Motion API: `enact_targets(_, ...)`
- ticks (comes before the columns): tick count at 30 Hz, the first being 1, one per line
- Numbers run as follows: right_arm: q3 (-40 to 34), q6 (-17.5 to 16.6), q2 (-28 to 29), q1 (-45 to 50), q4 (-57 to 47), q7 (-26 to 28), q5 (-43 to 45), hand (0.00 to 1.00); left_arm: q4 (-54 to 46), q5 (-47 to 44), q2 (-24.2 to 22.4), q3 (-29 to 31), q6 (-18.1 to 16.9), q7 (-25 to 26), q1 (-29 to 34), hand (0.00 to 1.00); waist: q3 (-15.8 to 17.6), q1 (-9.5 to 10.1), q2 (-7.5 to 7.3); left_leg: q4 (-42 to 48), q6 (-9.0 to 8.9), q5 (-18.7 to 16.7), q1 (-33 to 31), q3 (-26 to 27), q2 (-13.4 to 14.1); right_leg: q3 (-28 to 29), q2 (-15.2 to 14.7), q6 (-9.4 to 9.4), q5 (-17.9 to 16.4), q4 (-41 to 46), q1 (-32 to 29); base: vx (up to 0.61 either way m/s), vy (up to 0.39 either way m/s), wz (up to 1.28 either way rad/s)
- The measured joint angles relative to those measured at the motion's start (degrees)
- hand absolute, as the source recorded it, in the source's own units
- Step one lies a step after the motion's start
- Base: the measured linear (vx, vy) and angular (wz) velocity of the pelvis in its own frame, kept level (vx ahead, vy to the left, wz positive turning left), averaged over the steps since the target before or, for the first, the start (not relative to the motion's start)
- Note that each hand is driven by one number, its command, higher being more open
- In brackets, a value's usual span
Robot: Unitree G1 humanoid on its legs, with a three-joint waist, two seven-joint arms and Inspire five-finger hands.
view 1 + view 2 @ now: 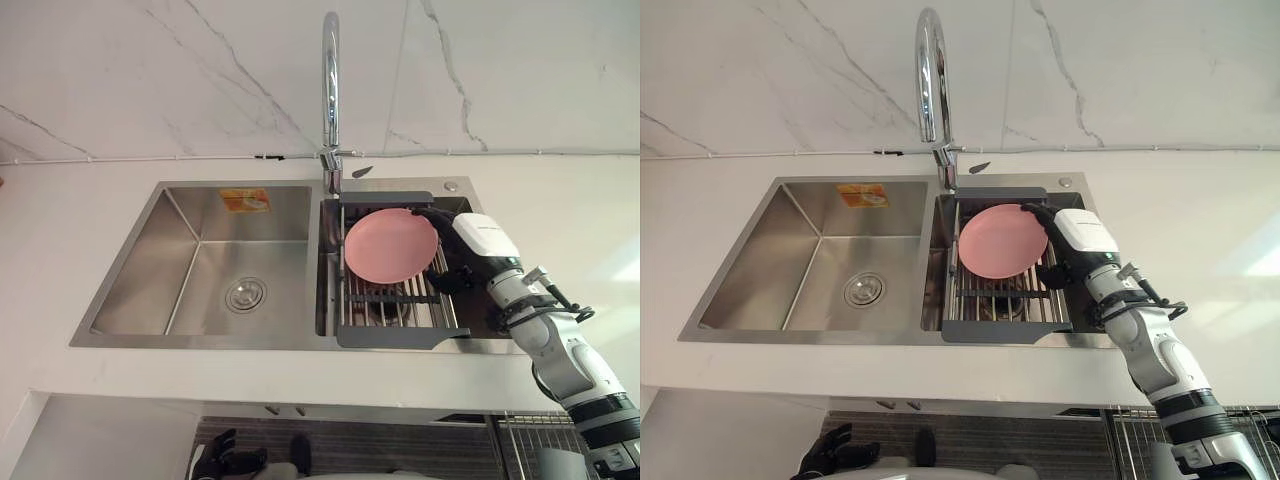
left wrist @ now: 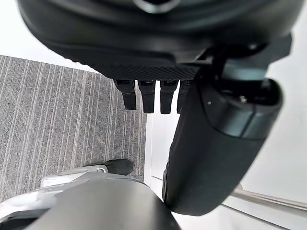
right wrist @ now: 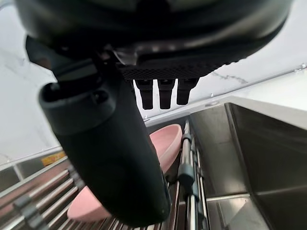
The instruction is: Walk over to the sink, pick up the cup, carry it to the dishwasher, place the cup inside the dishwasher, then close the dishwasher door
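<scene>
- Pink plate [image 1: 390, 245] is what there is to lift here, though the task speaks of a cup; it sits in the right half of the sink [image 1: 200, 342].
- Low at the left, under the counter edge, the left hand [image 1: 225, 458] hangs with relaxed fingers [image 2: 148, 98], holding nothing.
- Next come the bare left basin [image 1: 200, 270] with its drain [image 1: 245, 294], then the faucet [image 1: 330, 90] arching above the divide.
- Across the right basin lies a drying rack [image 1: 385, 337], and the plate rests on its bars, tipped up with its face toward the camera.
- At the plate's right rim is the right hand [image 1: 478, 238], spread wide and not closed on anything. Dark fingers reach past the upper rim and the thumb sits lower. I cannot tell whether they touch.
- To do the pickup well, I judge that the fingers should go behind the rim and the thumb across the front. The pinch should close firmly before any lift, because a smooth, thin edge may slip. The lift should then go straight up, clear of the rack bars and away from the faucet.
- The head views show the plate's round face and the hand's place at its edge.
- The right wrist view adds the side profile: a shallow dish [image 3: 165, 139] leaning on the bars, beyond the straight fingers [image 3: 158, 93].
- The left wrist view adds striped floor [image 2: 62, 110] below the idle hand.
</scene>
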Motion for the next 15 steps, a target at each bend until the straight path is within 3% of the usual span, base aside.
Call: enact_targets(15, 1.5, -0.4, -1.1, -0.3, 0.0, -2.5, -11.9, 0.9, -0.1, 0.5, 0.0, 0.0, -0.1, 0.0, 0.0, 0.9, 0.4, -0.26, 0.25, 0.0, 0.3, 0.2, 0.1, -0.6, -0.4, -0.8, -0.3, 0.22, 0.1, -0.2, 0.5, 0.0, -0.002, 0.01)
